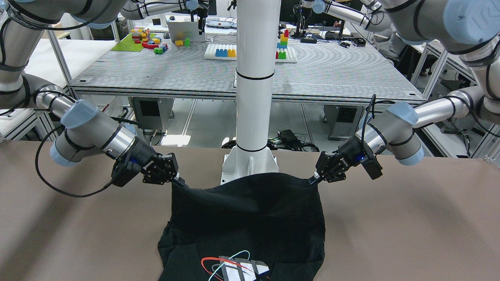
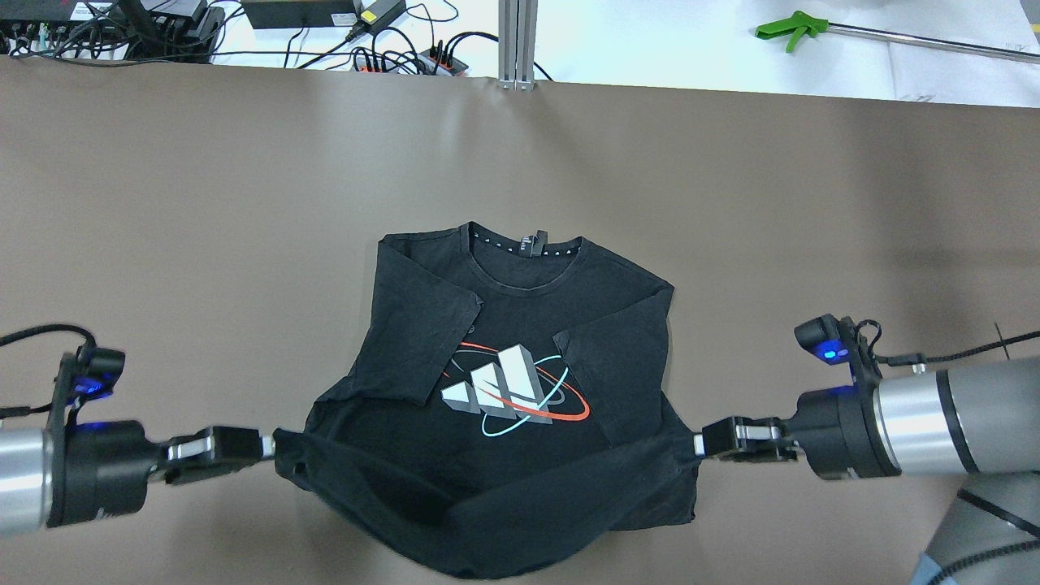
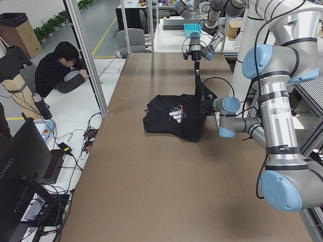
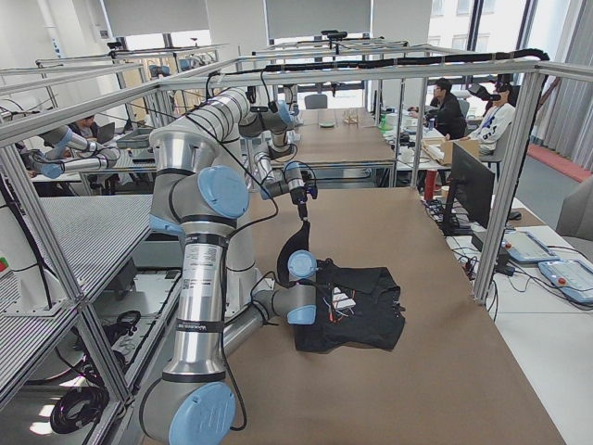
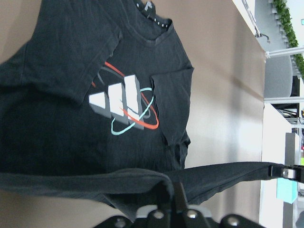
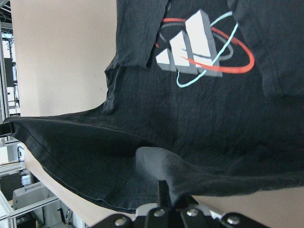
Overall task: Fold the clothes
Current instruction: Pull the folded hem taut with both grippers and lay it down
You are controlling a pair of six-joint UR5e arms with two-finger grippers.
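While the shirt (image 2: 504, 479) lies chest-up in the middle of the brown bench (image 2: 162, 203), its collar on the side away from the robot and both sleeves folded in beside the logo (image 2: 512, 392), the left gripper (image 2: 268, 445) and the right gripper (image 2: 697, 444) each pinch a corner of its near hem, holding that edge stretched between them, raised off the bench.

Desk (image 2: 162, 203): wide, plain brown, matte. One black T-shirt (image 2: 406, 341) lies on it near the middle, front up, collar toward the far edge. Both sleeves are folded in over the chest, either side of the white logo print (image 2: 508, 390). The hem nearest the robot is raised off the surface. A white pillar base (image 1: 250, 166) stands at the robot-side edge.
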